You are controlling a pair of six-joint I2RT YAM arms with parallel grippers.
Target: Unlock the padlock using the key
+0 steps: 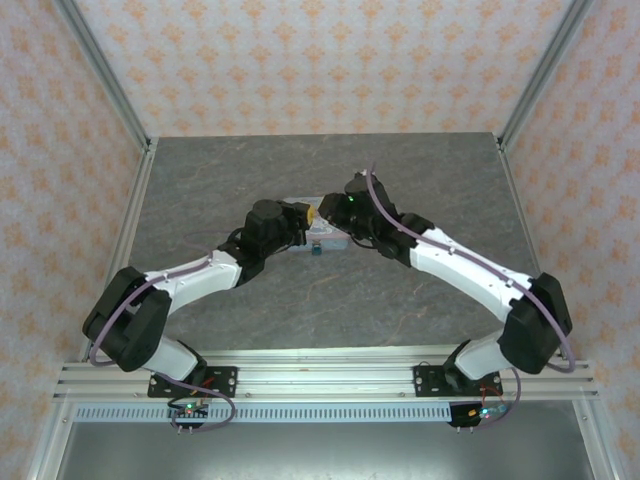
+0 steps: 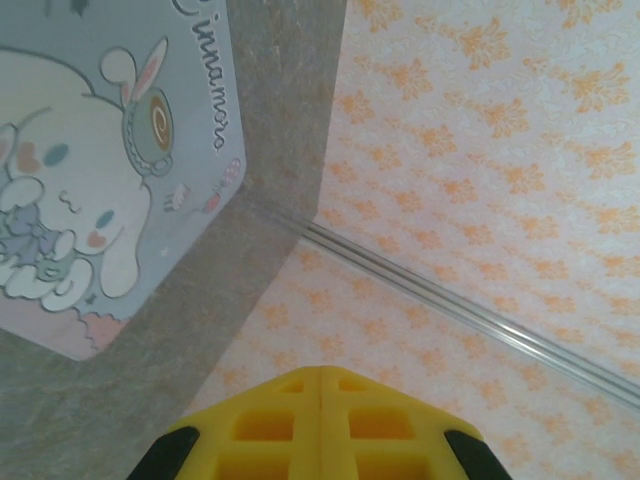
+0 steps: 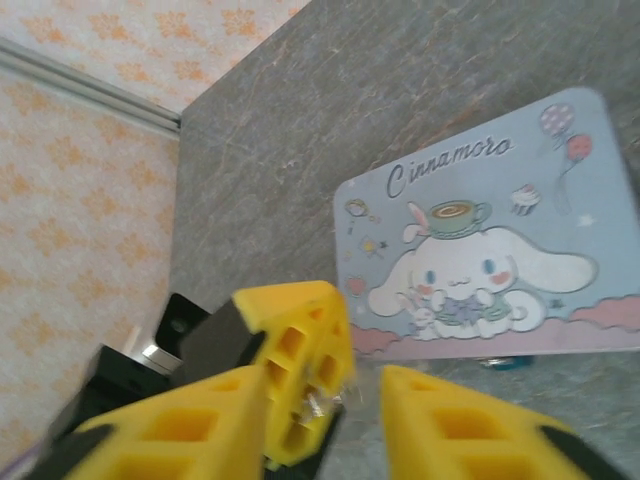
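Observation:
The tiny teal padlock point(image 1: 316, 251) hangs on the latch at the near edge of the cartoon tin; a sliver of it point(image 3: 505, 362) peeks out below the tin's rim. My left gripper point(image 1: 307, 215) hangs over the tin's left end with its yellow fingers point(image 2: 320, 400) pressed together. At their tip a small blurred metal glint, the key point(image 3: 318, 404), sticks out. My right gripper point(image 3: 325, 385) is open, one finger on each side of the left gripper's tip, touching nothing.
The pale blue cartoon tin point(image 1: 332, 238) point(image 2: 90, 150) point(image 3: 480, 250) lies flat mid-table under both wrists. Grey stone-look tabletop point(image 1: 400, 180) stretches all around. Patterned walls and metal frame posts point(image 1: 110, 75) close the back and sides.

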